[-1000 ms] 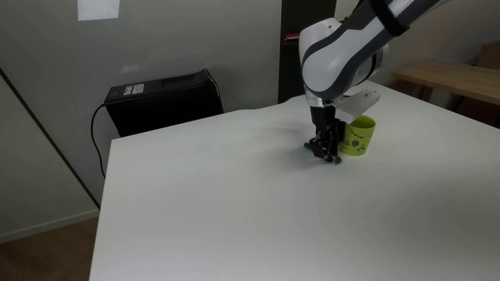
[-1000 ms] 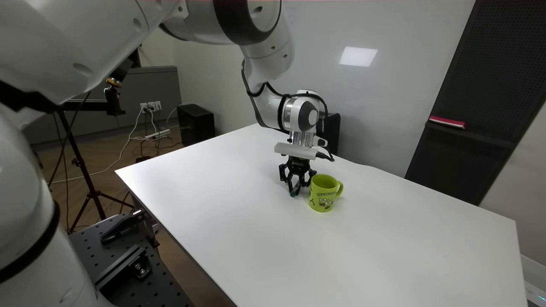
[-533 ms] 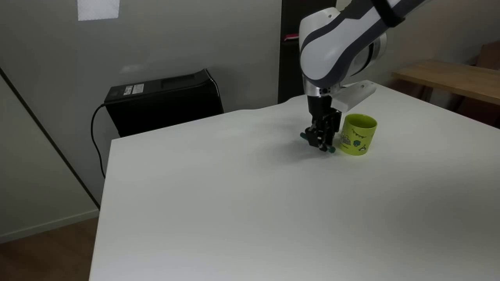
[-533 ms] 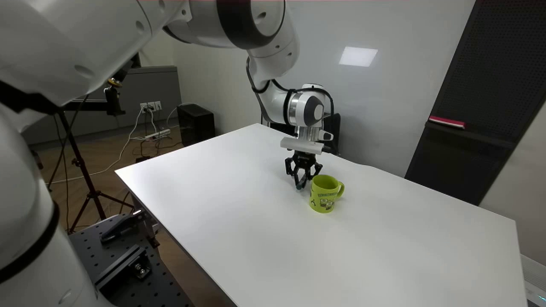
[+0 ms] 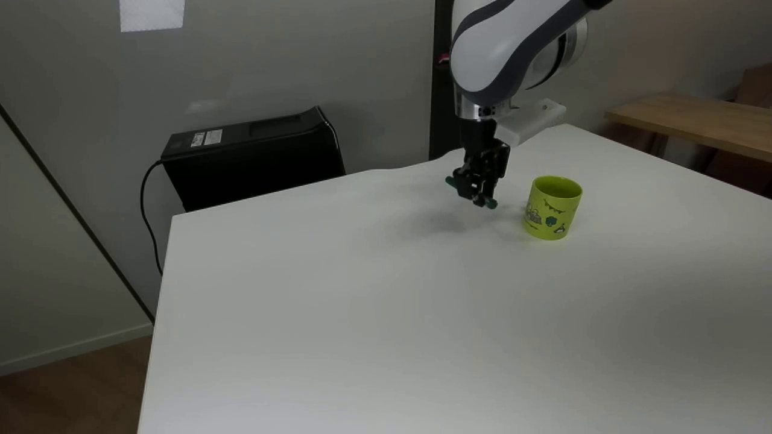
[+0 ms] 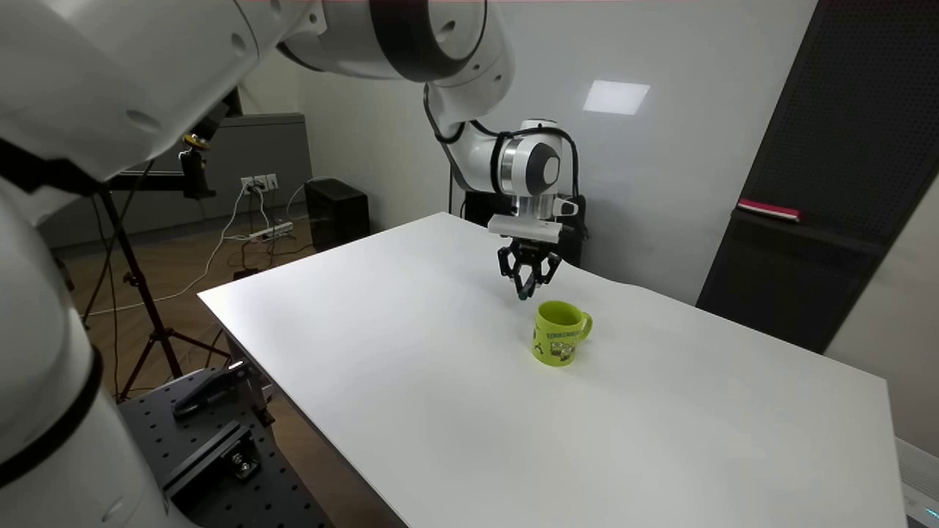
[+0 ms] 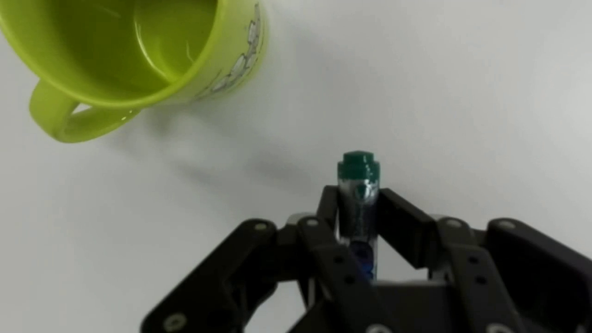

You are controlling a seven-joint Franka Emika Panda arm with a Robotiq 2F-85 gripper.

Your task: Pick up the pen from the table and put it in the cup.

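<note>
Wrist view: my tool [image 7: 359,209], low in frame, is closed on the pen [image 7: 359,213], holding it above the desk [image 7: 462,101], with the cup [image 7: 134,64] apart at upper left.

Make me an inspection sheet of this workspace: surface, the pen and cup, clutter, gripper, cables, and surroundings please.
Surface: white table, flat and plain.
Job's things: pen held above the table; cup upright on the table, pen not yet inside.
Clutter: dark hardware on a perforated board beside the table.
Gripper: closed on the pen.
Cables: black cable looping along the arm; white power strip beyond the table.
Surroundings: tripod, wooden table.
</note>
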